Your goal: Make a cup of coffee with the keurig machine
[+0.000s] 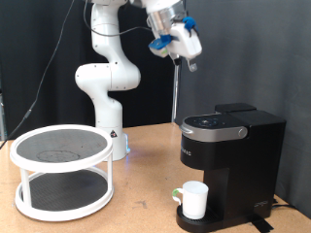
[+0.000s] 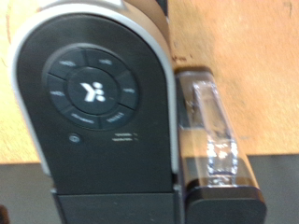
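Note:
The keurig machine (image 1: 233, 160) stands at the exterior view's right, black, with its top lid down. The white cup (image 1: 194, 199) stands upright on its drip base, under the spout. My gripper (image 1: 190, 58) hangs high above the machine, a little toward the exterior view's left of it, touching nothing and holding nothing. The wrist view looks down on the machine's round control panel (image 2: 91, 91) with its silver rim and on the clear water tank (image 2: 210, 131) beside it. My fingers do not show in the wrist view.
A white two-tier round rack (image 1: 61, 170) stands on the wooden table (image 1: 146, 209) at the exterior view's left. The robot's white base (image 1: 109, 92) rises behind it. A black curtain forms the backdrop.

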Motion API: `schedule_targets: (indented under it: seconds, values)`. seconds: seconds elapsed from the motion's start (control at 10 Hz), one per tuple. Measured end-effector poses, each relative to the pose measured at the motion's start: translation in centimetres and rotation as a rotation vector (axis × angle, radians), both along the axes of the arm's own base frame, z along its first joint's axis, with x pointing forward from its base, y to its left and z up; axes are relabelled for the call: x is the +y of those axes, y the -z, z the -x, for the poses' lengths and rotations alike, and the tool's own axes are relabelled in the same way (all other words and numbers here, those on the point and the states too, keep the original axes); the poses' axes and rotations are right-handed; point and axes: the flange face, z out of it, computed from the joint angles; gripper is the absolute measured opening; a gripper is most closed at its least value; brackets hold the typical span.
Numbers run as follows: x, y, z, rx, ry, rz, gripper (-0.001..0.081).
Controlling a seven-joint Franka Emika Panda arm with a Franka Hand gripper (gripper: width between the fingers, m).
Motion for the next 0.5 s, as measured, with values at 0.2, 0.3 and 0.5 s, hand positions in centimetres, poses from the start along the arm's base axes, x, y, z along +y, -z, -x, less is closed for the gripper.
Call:
schedule_targets:
  seconds: [0.2, 0.3, 0.5]
  values:
    - [0.7, -0.8, -1.5, 0.04, -0.05, 0.103, 0.0808]
    - [0.9, -0.8, -2.6, 0.05, -0.054, 0.127, 0.0808]
    - [1.1, -0.1, -4.6, 0.065, -0.05, 0.105, 0.0808]
